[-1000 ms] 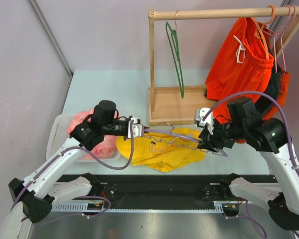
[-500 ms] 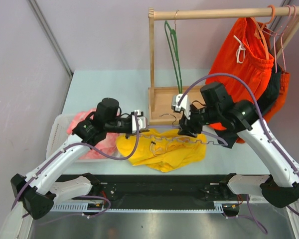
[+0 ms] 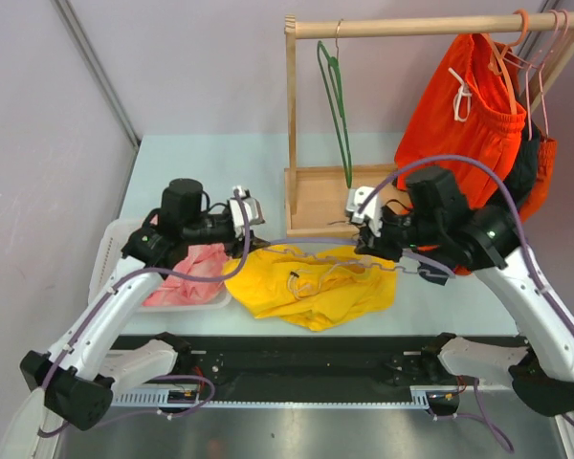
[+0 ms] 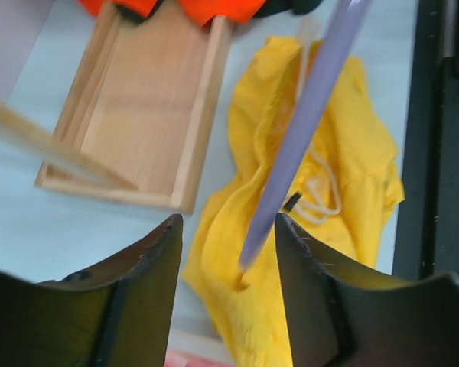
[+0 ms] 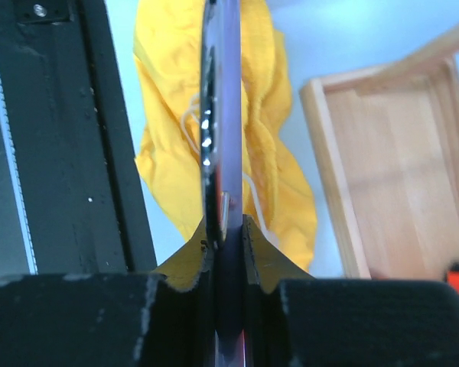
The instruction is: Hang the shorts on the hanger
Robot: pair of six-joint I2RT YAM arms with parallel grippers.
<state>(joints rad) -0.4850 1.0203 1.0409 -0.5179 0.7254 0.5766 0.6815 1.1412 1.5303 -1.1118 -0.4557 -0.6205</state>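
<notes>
Seen from above, the shorts [image 3: 311, 295] lie crumpled on the desk [image 3: 201, 163] near its front edge, midway between the two arms. The wooden rack base [image 3: 330, 203] sits at their 12 o'clock and a white basket [image 3: 110, 251] with a pink cloth [image 3: 193, 270] at their 9 o'clock. The hanger [image 3: 311, 246] stretches across just over the shorts' far edge, running from about 9 o'clock to 3 o'clock. The left gripper [image 3: 249, 214] is at its 9 o'clock end and the right gripper [image 3: 365, 237] is on it further along. Up on the rail hang a dark green hanger [image 3: 340, 105] and orange shorts [image 3: 464, 115]. From the left wrist, the left gripper [image 4: 228, 229] stands well apart at the jaws. The hanger [image 4: 314, 115] slants down through the gap, closer to the right-hand finger, and is not pinched by either. Its tip ends just over the shorts [image 4: 344, 176], with the rack base [image 4: 153, 99] off at 10 o'clock. From the right wrist, the right gripper [image 5: 224, 229] is squeezed tight on the hanger [image 5: 222, 92], which shows edge-on and runs straight up toward 12 o'clock. The shorts [image 5: 264, 92] lie on the desk behind it, and the rack base [image 5: 390, 153] is at 2 o'clock.
</notes>
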